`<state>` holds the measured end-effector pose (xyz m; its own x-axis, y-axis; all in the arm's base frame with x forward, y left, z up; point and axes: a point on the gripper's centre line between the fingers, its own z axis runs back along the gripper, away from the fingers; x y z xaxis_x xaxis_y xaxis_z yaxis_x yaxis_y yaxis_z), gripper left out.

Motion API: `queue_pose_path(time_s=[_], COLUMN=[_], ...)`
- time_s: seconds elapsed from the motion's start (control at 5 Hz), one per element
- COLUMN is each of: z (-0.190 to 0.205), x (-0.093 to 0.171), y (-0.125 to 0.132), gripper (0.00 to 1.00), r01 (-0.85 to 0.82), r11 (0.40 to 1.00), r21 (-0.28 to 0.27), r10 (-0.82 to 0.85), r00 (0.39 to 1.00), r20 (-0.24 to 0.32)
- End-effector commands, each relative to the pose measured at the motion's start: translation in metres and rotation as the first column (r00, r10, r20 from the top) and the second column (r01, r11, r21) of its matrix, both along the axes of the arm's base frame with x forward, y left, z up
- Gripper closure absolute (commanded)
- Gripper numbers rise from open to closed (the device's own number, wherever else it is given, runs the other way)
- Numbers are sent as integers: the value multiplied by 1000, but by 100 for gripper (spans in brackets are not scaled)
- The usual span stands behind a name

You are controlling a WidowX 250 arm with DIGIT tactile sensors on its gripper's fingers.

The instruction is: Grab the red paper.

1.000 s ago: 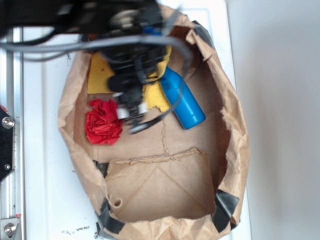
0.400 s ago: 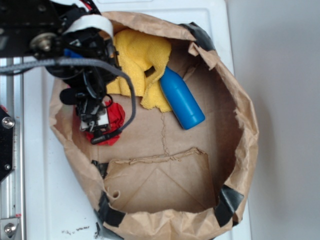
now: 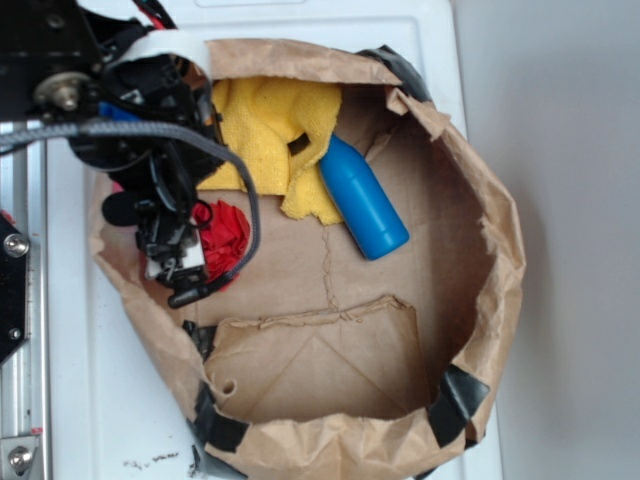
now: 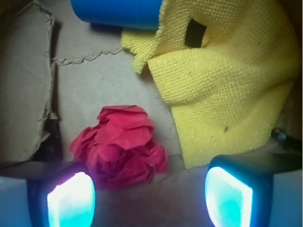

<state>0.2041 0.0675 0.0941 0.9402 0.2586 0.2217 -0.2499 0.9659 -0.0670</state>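
At the far left of the exterior view stands a metal rail (image 3: 20, 300) on the white table (image 3: 70, 400), and just to its right my black arm reaches down over the left edge of the wide brown paper bag (image 3: 480, 330) with black tape on its corners. My gripper (image 3: 178, 272) hangs inside the bag at about 9 o'clock of its floor, and my jaws are released, spread wide with nothing between them. In the wrist view my two fingertips (image 4: 71, 201) glow pale blue at 7 and 5 o'clock of the picture. The bright red crumpled paper wad (image 4: 120, 146) lies on the bag floor, in the wrist view above and between my fingertips, nearer to the left one; whether it touches that one I cannot tell. In the exterior view the wad (image 3: 228, 238) is half hidden by my arm. To the right of it, at 12 o'clock of the bag, lies the yellow knitted cloth (image 3: 275, 125), with a small dark hole. Next, the blue plastic bottle (image 3: 362, 198) lies tilted on its side, touching the right edge of the cloth. The lower part of the bag floor holds a folded cardboard flap (image 3: 320, 365) at 6 o'clock.
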Motion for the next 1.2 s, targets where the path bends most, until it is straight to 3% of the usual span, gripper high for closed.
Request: queue_pose_path(time_s=[0.0,0.6,1.0], z=[29,12,-5], x=[-2,-1,14], y=[-3,-19,-27], gripper=[0,0,0], r01=[-42,-100,-123], r11=[999,995,992], r21=[-21,-12,12], r10=[43,100,121], r00=[998,992,989], r20=[36,74,90])
